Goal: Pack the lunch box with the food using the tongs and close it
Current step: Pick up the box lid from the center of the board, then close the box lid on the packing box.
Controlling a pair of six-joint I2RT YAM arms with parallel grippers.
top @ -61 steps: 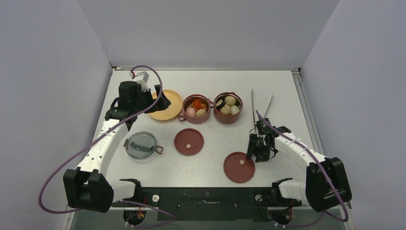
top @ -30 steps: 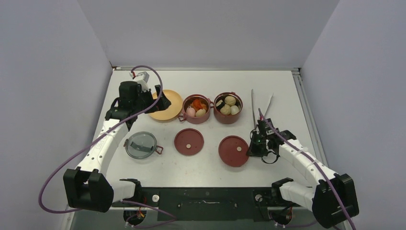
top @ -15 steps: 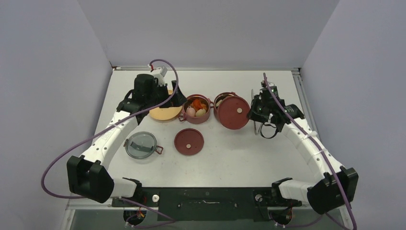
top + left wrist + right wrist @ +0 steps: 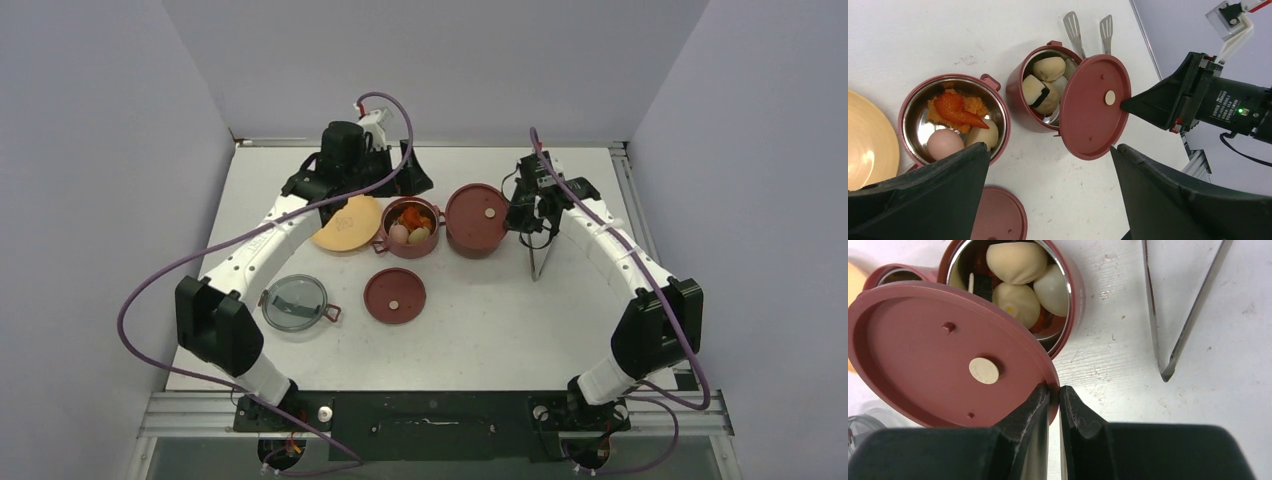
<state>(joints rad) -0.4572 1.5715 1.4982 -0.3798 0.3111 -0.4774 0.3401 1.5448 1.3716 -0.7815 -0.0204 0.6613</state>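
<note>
Right wrist: right claw (image 4: pixel 1054 388) pinches the maroon lid (image 4: pixel 933 340) by its rim; left claw (image 4: pixel 1048 149) gapes wide.

White table (image 4: pixel 480 330), plain pale lavender walls (image 4: pixel 430 60)

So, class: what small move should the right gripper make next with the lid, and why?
Probably level the lid and lower it onto the right container: the right gripper pinches its rim, it hangs tilted, and pale food inside shows.
</note>
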